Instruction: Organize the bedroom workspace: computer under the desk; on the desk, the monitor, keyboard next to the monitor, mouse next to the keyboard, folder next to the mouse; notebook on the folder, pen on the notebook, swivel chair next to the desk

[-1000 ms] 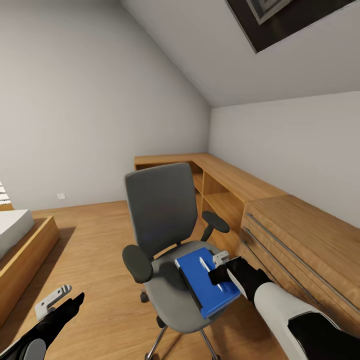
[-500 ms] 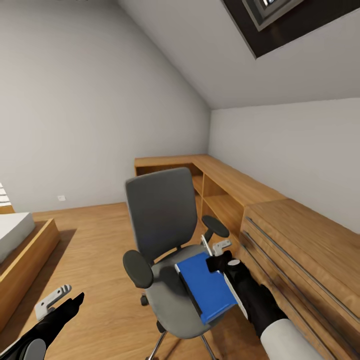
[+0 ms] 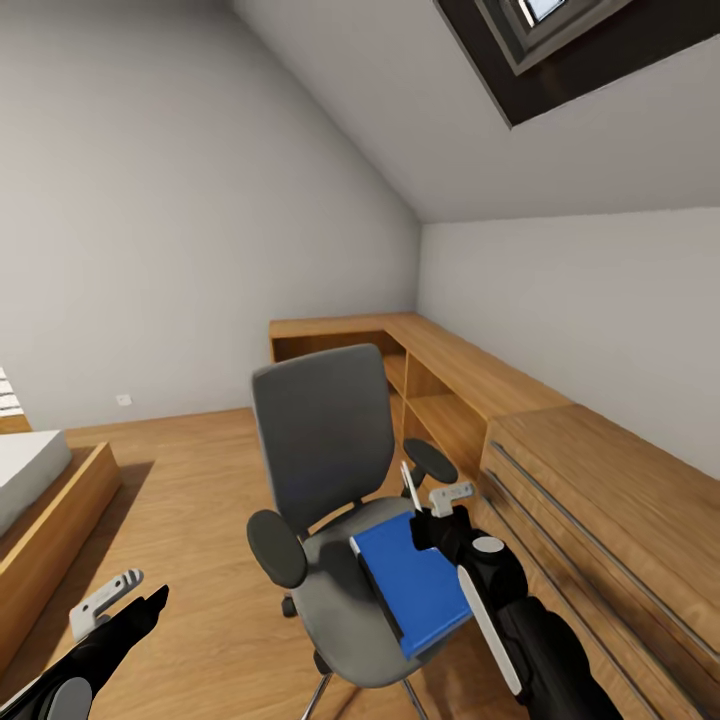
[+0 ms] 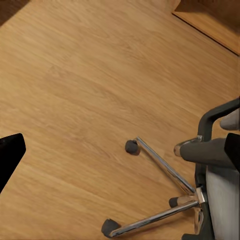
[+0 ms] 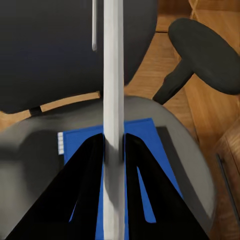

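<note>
Progress is early. From the head view, the flat bright blue folder (image 3: 413,582) lies on the grey upholstered swivel chair (image 3: 335,500), nothing visibly on a desk. My right gripper (image 3: 420,497) grips the slim white pen (image 3: 407,479), lifted higher than a second ago. Left gripper (image 3: 118,595): I cannot tell its jaws.

Left wrist: chrome chair base (image 4: 165,197) over wood floor (image 4: 85,85).

Right wrist: jaws clamp the pen (image 5: 113,100) (upright) above the folder (image 5: 145,150).
</note>
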{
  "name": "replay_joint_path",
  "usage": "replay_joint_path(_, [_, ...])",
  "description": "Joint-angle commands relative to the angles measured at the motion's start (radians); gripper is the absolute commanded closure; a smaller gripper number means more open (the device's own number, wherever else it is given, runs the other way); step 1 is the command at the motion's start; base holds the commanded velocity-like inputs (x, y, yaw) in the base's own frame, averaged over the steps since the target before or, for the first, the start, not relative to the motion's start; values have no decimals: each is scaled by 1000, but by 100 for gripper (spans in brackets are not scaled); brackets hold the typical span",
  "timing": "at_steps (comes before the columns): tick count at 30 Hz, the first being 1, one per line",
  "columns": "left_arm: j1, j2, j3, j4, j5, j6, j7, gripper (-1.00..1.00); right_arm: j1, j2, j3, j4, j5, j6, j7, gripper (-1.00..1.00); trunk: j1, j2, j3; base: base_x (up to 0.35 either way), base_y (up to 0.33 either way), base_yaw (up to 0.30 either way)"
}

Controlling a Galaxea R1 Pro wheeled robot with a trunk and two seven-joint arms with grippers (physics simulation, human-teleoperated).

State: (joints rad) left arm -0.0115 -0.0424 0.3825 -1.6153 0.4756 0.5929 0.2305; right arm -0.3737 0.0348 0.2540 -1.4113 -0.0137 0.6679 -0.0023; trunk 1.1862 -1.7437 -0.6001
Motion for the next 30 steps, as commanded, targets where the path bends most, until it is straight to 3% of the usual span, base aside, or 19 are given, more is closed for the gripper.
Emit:
replay_joint_path(1, [-1,-1,1,-1,11,5,7,-100,0,0,0,-2,-6,5,-1,100,-4,7,2,0,0,0])
replay_joint_path(6, [-1,-1,1,-2,11,5,6,-100,2,-3,-3,-31,-18,4,-1,100,-23,42,18,-1,4,-1])
replay_joint_path(18, [-1,1,2,-1,15,7,6,-100,3,-3,-20,-35,-18,3,-2,100,-69,126,55,-183,228,-236])
replay_joint_path(30, [-1,0,1,-2,15,5,6,-100,3,-3,-41,-41,-18,4,-2,100,-115,210,93,-181,174,-26])
